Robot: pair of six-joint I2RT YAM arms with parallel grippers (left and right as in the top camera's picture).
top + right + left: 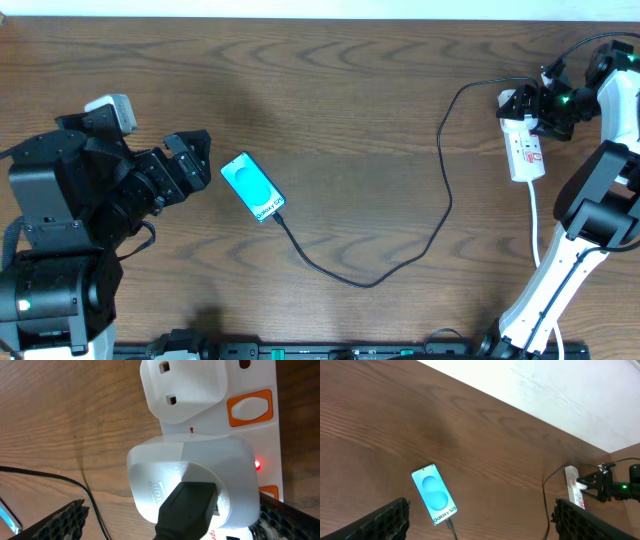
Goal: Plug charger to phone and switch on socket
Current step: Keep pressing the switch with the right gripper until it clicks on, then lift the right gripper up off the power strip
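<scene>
the phone [252, 187] lies flat on the table [350, 100], the charger [375, 284] seemingly in its lower end. the left tool [203, 160] stands wide beside it, empty. the right tool [530, 108], also wide, hangs over the socket [524, 155]; its red lamp [257, 465] glows, so it is probably switched on.

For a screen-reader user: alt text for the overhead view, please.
A phone on a wooden table, its black cable looping right to a white power strip. The right gripper is at the strip; the left gripper faces the phone.
</scene>
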